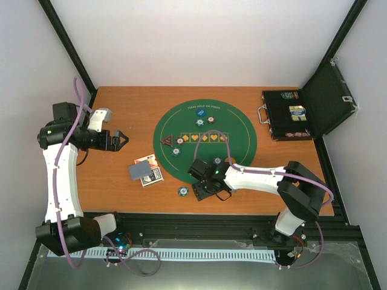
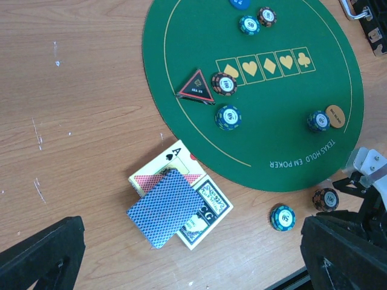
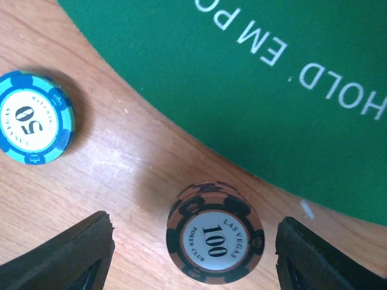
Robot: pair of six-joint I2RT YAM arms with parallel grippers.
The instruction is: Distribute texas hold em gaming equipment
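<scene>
My right gripper (image 1: 202, 188) is open just off the green mat's near edge. In the right wrist view its jaws (image 3: 192, 257) stand on either side of a brown "100" chip stack (image 3: 214, 240) without touching it. A teal "50" chip (image 3: 33, 118) lies to its left on the wood (image 1: 182, 191). My left gripper (image 1: 119, 140) is open and empty, held above the table's left part. Blue-backed cards (image 2: 163, 207) lie in a neat stack off the mat's left edge (image 1: 145, 171). The triangle marker (image 2: 195, 86), several chips (image 2: 228, 117), an orange disc (image 2: 335, 115) and a blue disc (image 1: 199, 112) rest on the mat.
The round green felt mat (image 1: 242, 130) fills the table's middle. The black hinged case (image 1: 287, 115) stands open at the back right. A white wall closes the back, and a black rail (image 1: 199, 223) runs along the near edge.
</scene>
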